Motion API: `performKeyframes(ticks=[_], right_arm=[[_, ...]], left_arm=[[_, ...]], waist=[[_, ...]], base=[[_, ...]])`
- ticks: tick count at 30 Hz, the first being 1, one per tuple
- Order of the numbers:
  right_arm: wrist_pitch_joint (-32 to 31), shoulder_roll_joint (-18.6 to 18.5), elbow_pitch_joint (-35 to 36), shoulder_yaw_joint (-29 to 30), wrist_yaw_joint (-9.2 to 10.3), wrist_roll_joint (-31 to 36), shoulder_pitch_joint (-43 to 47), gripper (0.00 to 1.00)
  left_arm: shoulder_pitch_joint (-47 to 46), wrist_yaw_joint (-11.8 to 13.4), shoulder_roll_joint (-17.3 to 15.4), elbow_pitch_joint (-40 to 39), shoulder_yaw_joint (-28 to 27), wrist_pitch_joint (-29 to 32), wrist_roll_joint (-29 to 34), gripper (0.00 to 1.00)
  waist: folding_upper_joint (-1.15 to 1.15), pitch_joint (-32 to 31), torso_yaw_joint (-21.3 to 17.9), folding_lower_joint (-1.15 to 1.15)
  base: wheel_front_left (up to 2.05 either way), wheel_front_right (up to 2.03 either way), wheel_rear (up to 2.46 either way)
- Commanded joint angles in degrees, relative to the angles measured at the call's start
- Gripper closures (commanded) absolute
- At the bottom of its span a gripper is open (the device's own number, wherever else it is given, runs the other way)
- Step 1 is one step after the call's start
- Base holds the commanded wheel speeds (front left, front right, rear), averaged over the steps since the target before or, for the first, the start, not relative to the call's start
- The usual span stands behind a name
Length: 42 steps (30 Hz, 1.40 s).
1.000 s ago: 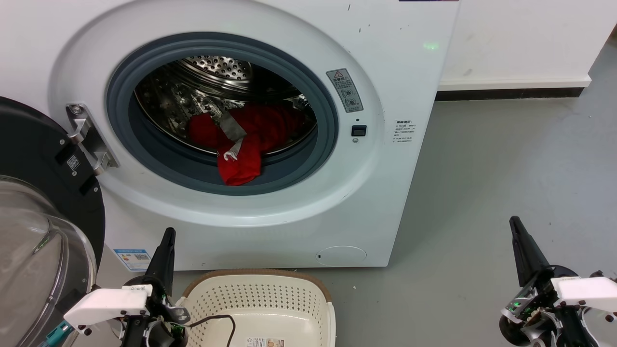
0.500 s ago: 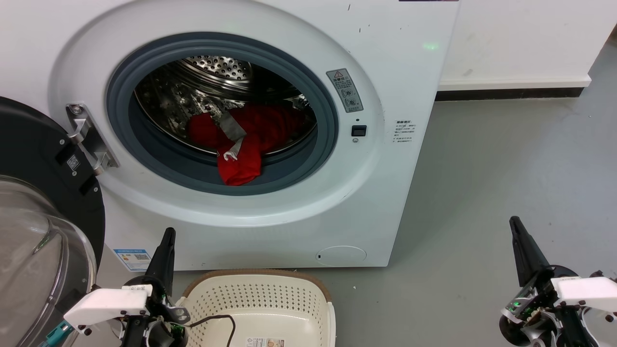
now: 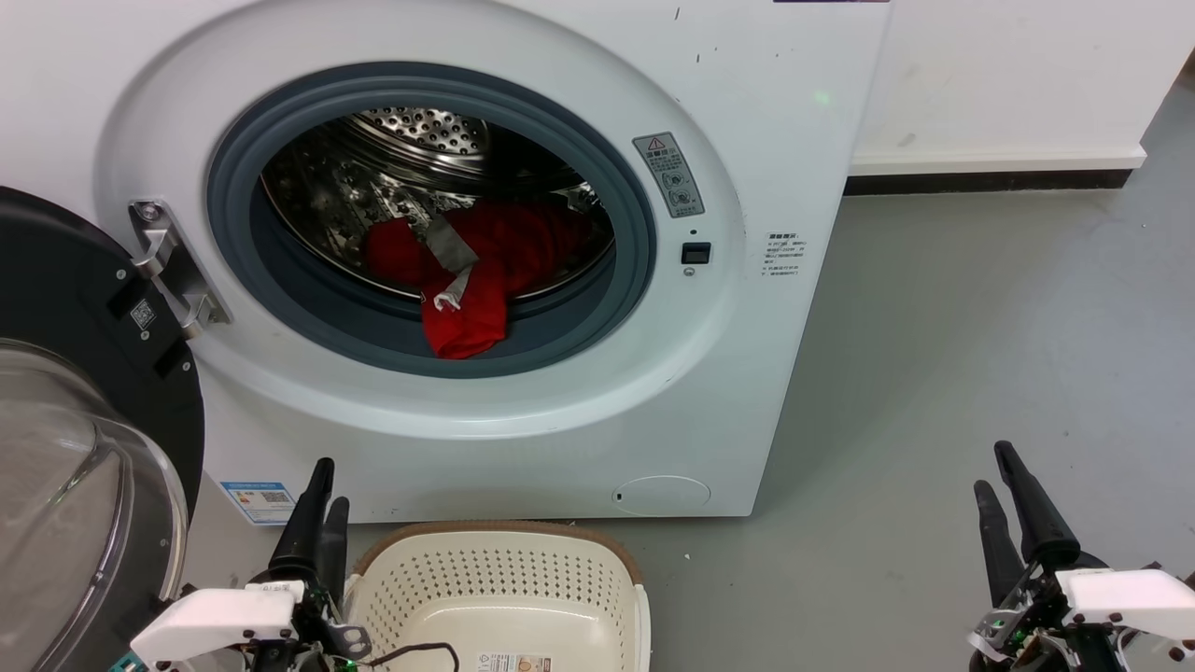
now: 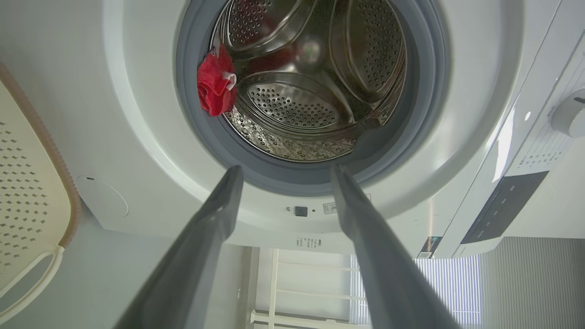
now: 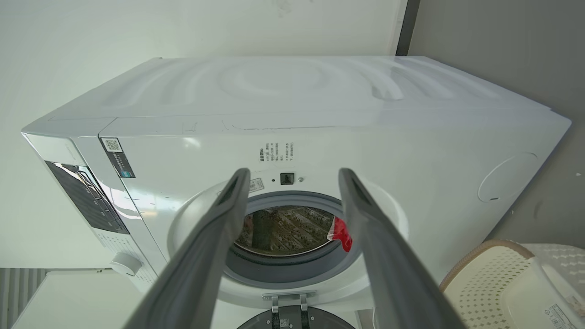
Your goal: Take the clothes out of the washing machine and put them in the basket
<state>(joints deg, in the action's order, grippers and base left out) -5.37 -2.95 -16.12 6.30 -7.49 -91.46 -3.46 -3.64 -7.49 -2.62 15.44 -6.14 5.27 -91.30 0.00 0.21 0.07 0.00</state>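
The white washing machine [image 3: 747, 140] stands ahead with its porthole open. Red clothes [image 3: 485, 261] with a grey patch lie in the steel drum, one end hanging over the grey rubber rim. The cream basket [image 3: 495, 530] sits on the floor below the porthole. My left gripper [image 3: 329, 485] is low at the basket's left, open and holding nothing. My right gripper [image 3: 991, 469] is far to the right over the floor, open too. In the left wrist view the open gripper [image 4: 287, 169] points at the drum and the clothes [image 4: 215, 89]. The right gripper [image 5: 293, 171] frames the porthole and the clothes [image 5: 342, 230].
The black-rimmed glass door [image 3: 56, 280] is swung open at the left, close beside my left arm. Grey floor [image 3: 980, 327] stretches to the right of the washer, up to a white wall [image 3: 1008, 75] with a dark skirting.
Both grippers have dropped slightly lower in the head view. Each now shows two separate fingers where one dark shape showed before. The clothes and basket have not moved.
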Motion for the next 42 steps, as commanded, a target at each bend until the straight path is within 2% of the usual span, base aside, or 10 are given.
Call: performKeyframes(ticks=[1, 9, 22, 42], right_arm=[[0.77, -0.02, 1.43, -0.14, 0.0, 1.51, -0.86, 0.0], [2.98, -0.02, 3.97, 0.04, 0.0, 9.11, -0.23, 0.0], [6.17, -0.01, 9.7, -1.3, 0.0, 26.4, 0.73, 0.0], [10.08, 0.01, 14.71, -4.7, 0.0, 49.34, 3.08, 0.0]], left_arm=[[-0.73, 0.0, -0.14, -1.74, -0.27, -0.71, 1.54, 0.0], [-0.36, 0.61, -0.16, -4.52, -1.02, -2.91, 9.91, 0.0], [0.77, 3.81, -0.19, -9.54, 0.91, -6.09, 25.41, 0.0], [2.71, 7.59, -0.23, -13.22, 4.33, -10.01, 45.08, 0.0]], waist=[[0.0, 0.02, 0.03, 0.0], [0.0, 0.19, 0.11, 0.0], [0.0, 0.52, 0.16, 0.0], [0.0, 0.58, 0.2, 0.0]], base=[[0.0, 0.0, 0.0], [0.0, 0.0, 0.0], [0.0, 0.0, 0.0], [0.0, 0.0, 0.0]])
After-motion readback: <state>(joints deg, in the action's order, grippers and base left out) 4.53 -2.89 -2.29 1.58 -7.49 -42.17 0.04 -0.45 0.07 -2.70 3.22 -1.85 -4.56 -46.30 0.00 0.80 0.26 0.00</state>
